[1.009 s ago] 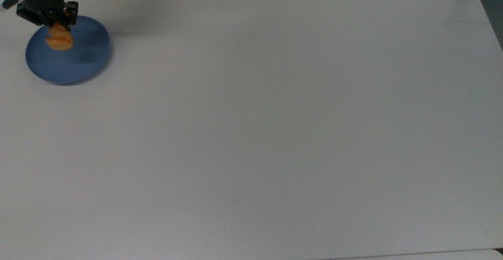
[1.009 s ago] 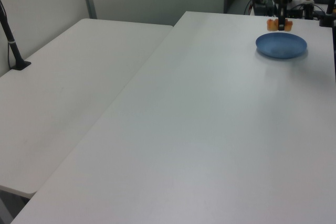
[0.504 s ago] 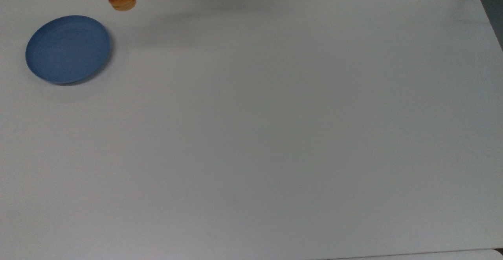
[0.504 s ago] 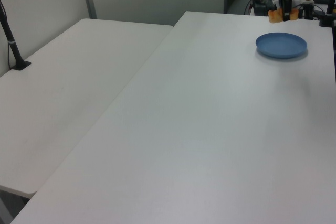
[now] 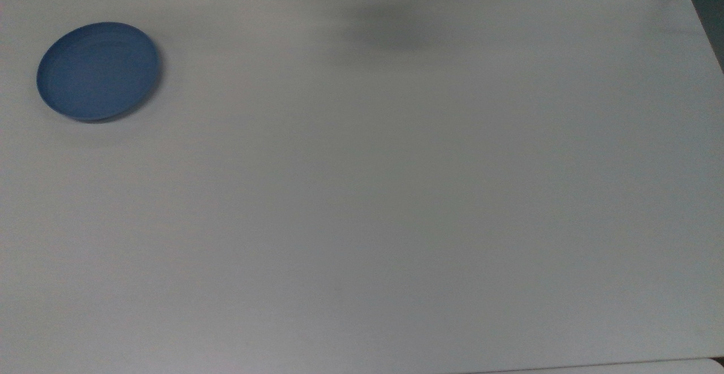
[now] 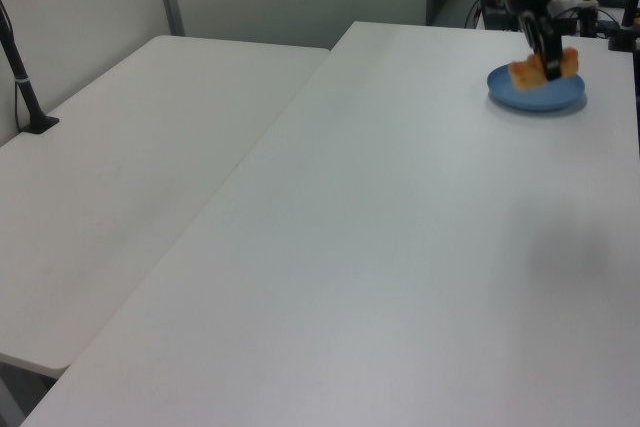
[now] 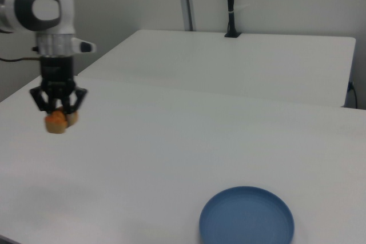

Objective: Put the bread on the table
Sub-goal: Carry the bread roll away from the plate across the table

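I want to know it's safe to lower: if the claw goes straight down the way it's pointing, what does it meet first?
Probably bare table. The claw holds the bread aloft, well away from the blue plate; exact depth is uncertain.

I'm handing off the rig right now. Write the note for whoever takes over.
Gripper: shut on the bread, held in the air above the table.
Plate: empty, near the top view's left edge.
Done: bread lifted off the plate and carried clear of it.
Left: lower the bread onto bare table, open, retreat.
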Robot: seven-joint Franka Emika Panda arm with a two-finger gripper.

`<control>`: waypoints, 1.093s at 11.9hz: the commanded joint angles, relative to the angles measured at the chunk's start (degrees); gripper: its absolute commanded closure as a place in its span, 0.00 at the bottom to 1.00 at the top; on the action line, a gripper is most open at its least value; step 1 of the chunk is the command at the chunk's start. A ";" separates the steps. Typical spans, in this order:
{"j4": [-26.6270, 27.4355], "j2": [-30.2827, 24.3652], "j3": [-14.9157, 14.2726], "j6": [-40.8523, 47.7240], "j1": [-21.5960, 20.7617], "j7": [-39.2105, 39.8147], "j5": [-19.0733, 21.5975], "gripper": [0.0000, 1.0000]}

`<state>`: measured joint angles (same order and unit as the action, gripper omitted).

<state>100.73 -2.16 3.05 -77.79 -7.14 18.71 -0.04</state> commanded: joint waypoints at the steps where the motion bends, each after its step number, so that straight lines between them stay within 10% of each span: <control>1: 3.67 -1.97 8.87 0.11 -0.95 -8.40 2.85 0.72; 8: 12.20 5.84 19.00 -21.90 -9.47 -27.47 4.62 0.70; 13: 16.85 13.76 19.01 -42.14 -14.83 -38.56 1.02 0.69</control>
<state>115.04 10.36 22.38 -112.78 -19.88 -15.29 2.98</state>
